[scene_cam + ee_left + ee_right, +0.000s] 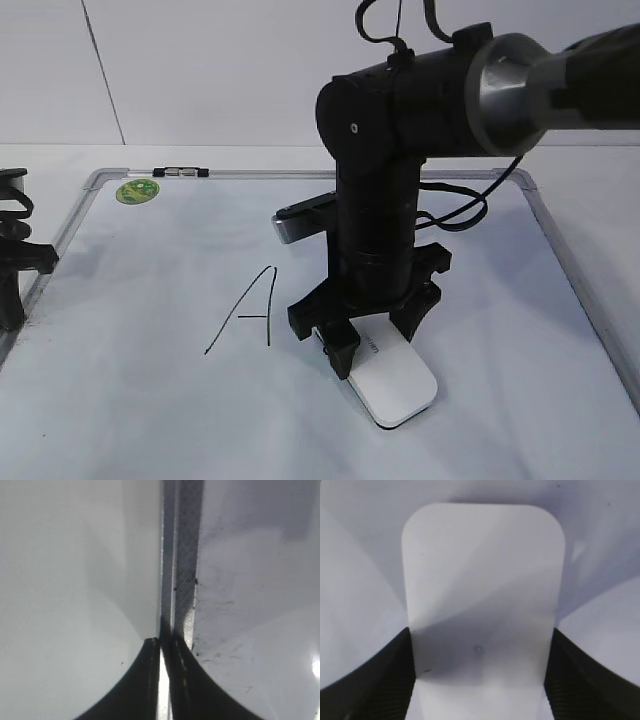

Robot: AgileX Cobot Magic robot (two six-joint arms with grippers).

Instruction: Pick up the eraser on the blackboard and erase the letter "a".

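Note:
The white eraser (398, 383) lies on the blackboard (140, 330), right of centre near the front. My right gripper (372, 340) comes down on its far end with one finger on each long side. In the right wrist view both black fingers press the sides of the eraser (480, 565), so the right gripper (480, 640) is shut on it. A tall angular capital "A" (255, 305) is drawn just left of the gripper. No small lowercase "a" shows. My left gripper (14, 275) rests at the board's left edge, shut and empty (164, 642).
A green round sticker (137, 191) sits at the board's far left corner. The silver frame (585, 270) rims the board and also shows in the left wrist view (184, 555). A cable (455, 212) hangs behind the right arm.

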